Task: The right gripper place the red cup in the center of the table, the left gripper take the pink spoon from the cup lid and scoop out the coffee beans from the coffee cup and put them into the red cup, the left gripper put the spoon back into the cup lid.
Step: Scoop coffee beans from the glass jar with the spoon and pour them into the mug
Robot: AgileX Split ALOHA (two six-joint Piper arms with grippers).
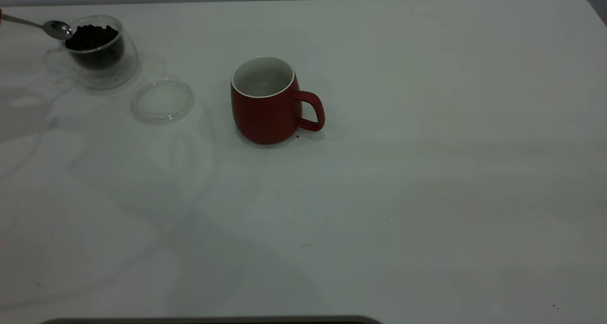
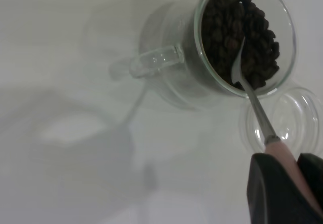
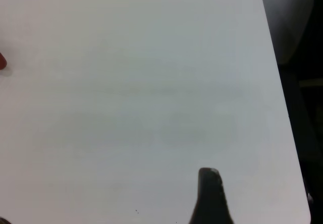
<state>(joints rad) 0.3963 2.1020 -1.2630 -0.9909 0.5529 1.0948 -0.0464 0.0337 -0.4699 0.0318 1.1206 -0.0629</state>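
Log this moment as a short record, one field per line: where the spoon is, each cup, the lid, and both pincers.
pink spoon: held by its pink handle, bowl in the air at the coffee cup's rim
coffee beans: heaped in the coffee cup
coffee cup: upright at the table's far left
cup lid: lying flat between the two cups, nothing on it
red cup: upright mid-table, no beans visible inside, handle pointing right
left pincer: shut on the spoon handle, beside the coffee cup
right pincer: over bare table, holding nothing

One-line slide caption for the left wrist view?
Left gripper holds the pink-handled metal spoon, its bowl over dark coffee beans in the clear glass cup.
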